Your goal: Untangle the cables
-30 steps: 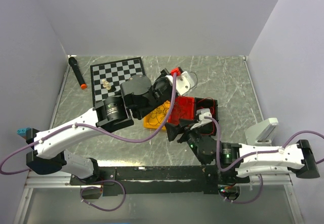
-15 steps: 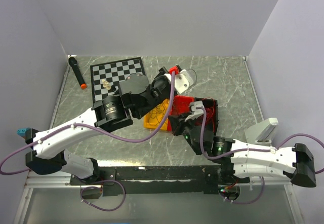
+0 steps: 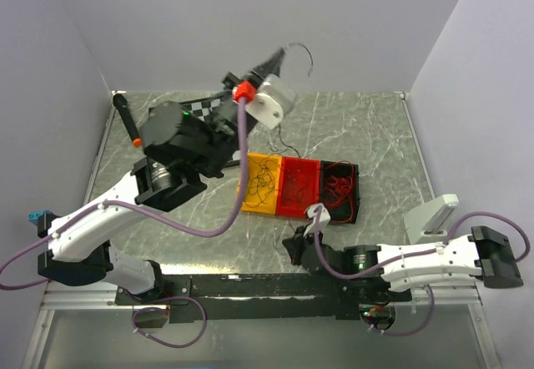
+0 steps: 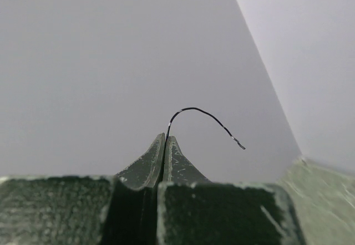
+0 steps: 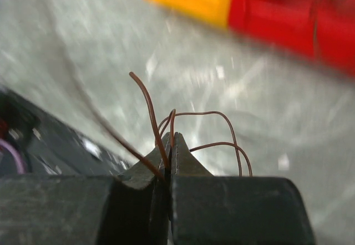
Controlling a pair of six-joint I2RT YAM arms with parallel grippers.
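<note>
Left hand [image 4: 165, 139] is pinching one thin black wire [image 4: 205, 115] aloft; right hand [image 5: 169, 139] is pinching curly red-brown wires [image 5: 222, 128]; tangled loops [image 3: 263, 181] are lying in yellow plastic tray [image 3: 248, 204]: partway, I judge.

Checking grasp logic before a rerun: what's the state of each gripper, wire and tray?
left gripper: shut on black wire, raised high
black wire: pinched, free end curving in air
right gripper: shut on reddish wires, near table
reddish wires: pinched, looping beyond the jaws
yellow tray: holds tangled dark wires
black tray: holds red wires
</note>
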